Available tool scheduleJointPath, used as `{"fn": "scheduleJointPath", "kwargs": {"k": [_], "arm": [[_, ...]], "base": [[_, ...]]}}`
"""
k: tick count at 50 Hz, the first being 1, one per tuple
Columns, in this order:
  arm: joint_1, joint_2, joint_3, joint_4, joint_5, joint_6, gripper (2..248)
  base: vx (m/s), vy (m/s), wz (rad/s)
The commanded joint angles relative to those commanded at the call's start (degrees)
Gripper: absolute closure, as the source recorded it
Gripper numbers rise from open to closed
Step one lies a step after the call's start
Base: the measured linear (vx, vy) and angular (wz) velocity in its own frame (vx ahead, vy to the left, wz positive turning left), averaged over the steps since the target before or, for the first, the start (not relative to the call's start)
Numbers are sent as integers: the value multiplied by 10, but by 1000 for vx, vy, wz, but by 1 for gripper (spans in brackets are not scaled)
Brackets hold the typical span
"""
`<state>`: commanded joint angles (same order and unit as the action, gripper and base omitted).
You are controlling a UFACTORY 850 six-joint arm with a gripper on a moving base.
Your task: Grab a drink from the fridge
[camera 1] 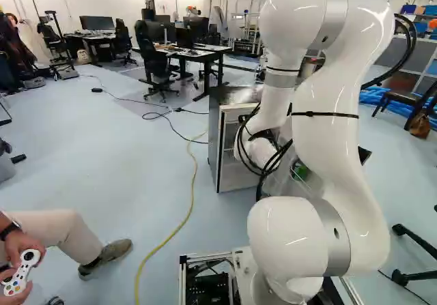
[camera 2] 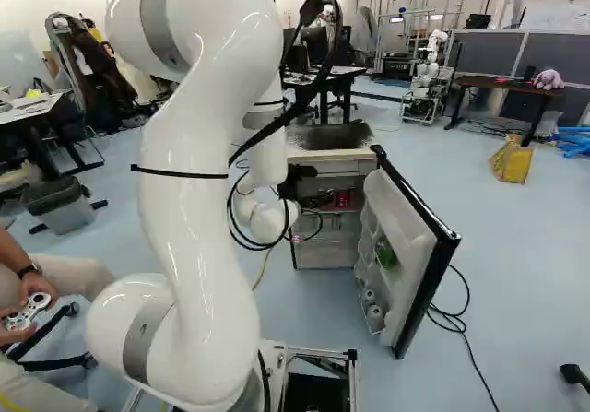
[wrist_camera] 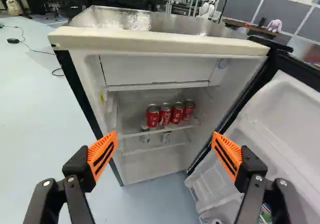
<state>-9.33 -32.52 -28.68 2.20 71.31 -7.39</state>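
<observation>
My gripper [camera 2: 293, 183] is ahead of the small fridge [camera 2: 330, 165] in the right base view, partly hidden by cables. In the wrist view the gripper [wrist_camera: 164, 141] stands wide open with nothing between its orange pads, facing the open fridge [wrist_camera: 160, 44]. Several red cans [wrist_camera: 165, 115] stand in a row on a shelf inside, ahead of the gripper. Paler containers [wrist_camera: 145, 136] are on the level below. The fridge door [camera 2: 419, 246] hangs open at its right side, with a green item [camera 2: 385, 254] in its rack.
A seated person's hands [camera 1: 19, 264] hold a controller at the left. A yellow cable [camera 1: 179, 226] runs along the floor towards the fridge. Desks [camera 1: 198, 54] and chairs stand behind. Another robot [camera 2: 427, 80], a yellow bag [camera 2: 511, 160] and a black cable [camera 2: 461, 324] are also visible.
</observation>
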Motion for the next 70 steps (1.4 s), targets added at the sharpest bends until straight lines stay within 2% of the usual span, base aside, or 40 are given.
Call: {"fn": "scheduleJointPath", "kwargs": {"k": [14,21,56,70], "arm": [[-18,-45,-39,-57,-21,0,3],[-25,-67,-59,-73,-27,0,3],[-50,-175,-165,-77,-28,0,3],[-51,-204,-185,-77,-28,0,3]], "base": [[0,0,0],[0,0,0],[0,0,0],[0,0,0]]}}
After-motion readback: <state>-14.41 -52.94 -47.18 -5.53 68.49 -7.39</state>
